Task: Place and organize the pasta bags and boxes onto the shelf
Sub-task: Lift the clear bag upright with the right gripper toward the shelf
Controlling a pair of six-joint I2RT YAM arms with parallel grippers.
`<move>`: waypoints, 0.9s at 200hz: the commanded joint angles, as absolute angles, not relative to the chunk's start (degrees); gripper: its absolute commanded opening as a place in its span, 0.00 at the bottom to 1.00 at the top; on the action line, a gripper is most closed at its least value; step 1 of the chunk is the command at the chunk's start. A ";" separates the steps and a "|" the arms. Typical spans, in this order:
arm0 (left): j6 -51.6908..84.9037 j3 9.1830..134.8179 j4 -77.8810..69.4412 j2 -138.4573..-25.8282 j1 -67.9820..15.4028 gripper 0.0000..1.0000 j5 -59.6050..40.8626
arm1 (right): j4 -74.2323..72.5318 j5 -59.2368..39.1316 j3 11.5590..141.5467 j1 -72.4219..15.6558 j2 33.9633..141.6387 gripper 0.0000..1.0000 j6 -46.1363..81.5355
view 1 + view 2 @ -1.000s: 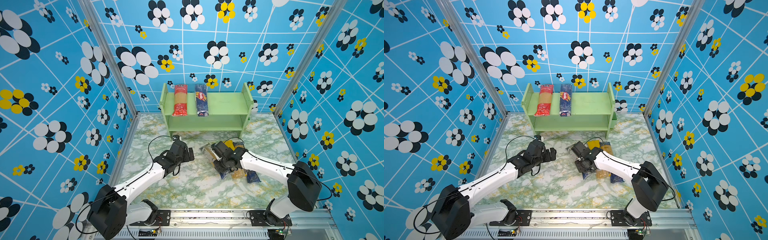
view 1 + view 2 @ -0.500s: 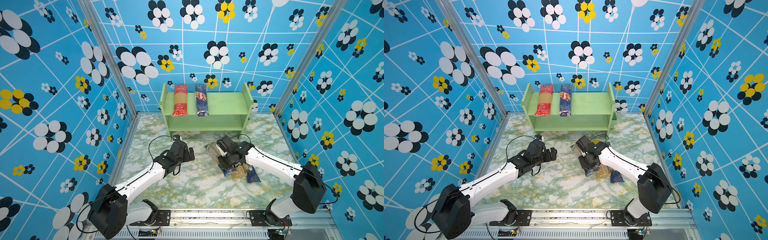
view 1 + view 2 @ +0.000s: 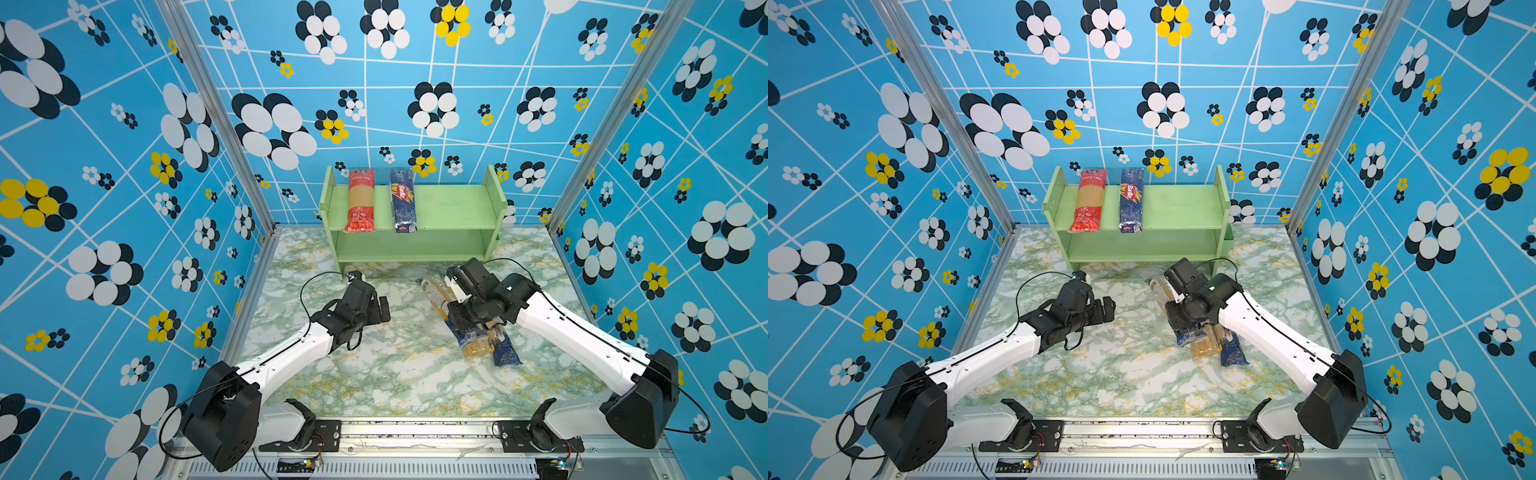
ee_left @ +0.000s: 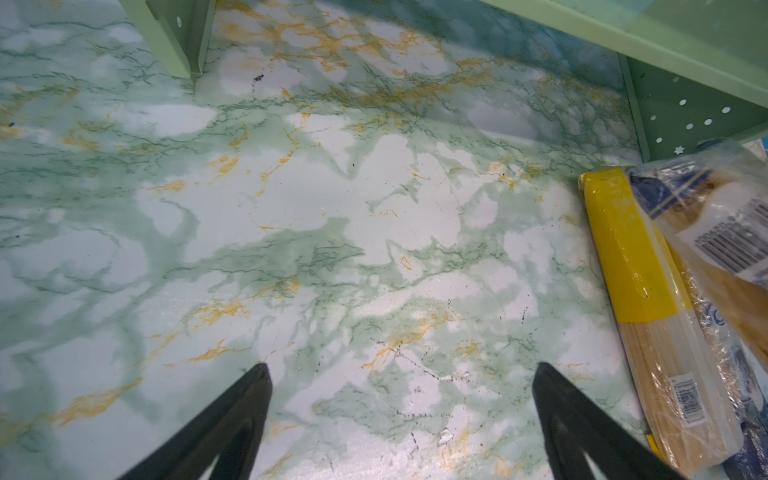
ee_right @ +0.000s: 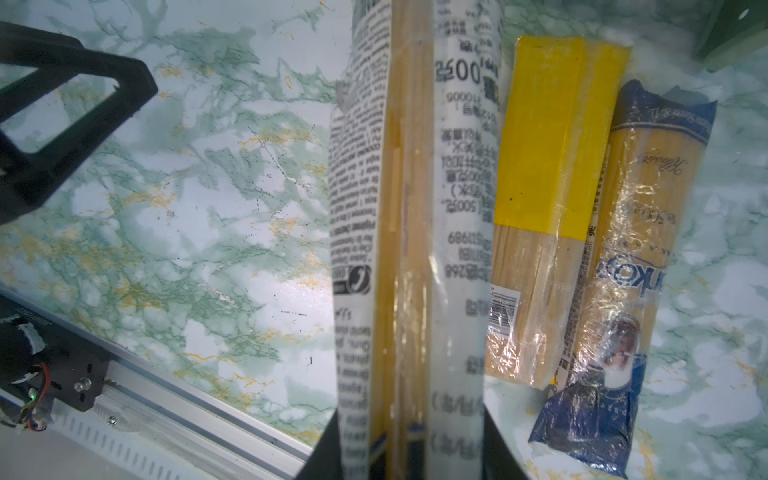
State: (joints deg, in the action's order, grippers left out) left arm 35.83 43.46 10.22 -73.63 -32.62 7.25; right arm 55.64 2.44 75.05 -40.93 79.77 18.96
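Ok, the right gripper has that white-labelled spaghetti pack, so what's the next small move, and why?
Probably lift it straight up a little. The right gripper is shut on the white-labelled spaghetti pack, close beside the yellow-topped bag and the blue-ended bag; clearing them first should avoid dragging them. The shelf has free room on its top tier beside the Barilla pack.

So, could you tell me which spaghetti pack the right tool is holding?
The pack with the white printed label, clamped in the right tool; the yellow-topped bag and the blue-ended bag lie loose on the table beside it.
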 commanded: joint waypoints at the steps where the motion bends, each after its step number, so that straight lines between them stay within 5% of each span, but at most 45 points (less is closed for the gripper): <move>1: 34.68 45.08 9.49 -74.36 -32.17 0.99 6.62 | 57.96 3.90 80.03 -40.40 76.01 0.00 19.42; 180: 33.85 46.85 8.61 -76.46 -31.93 0.99 5.11 | 69.70 11.37 107.46 -37.98 72.36 0.00 19.17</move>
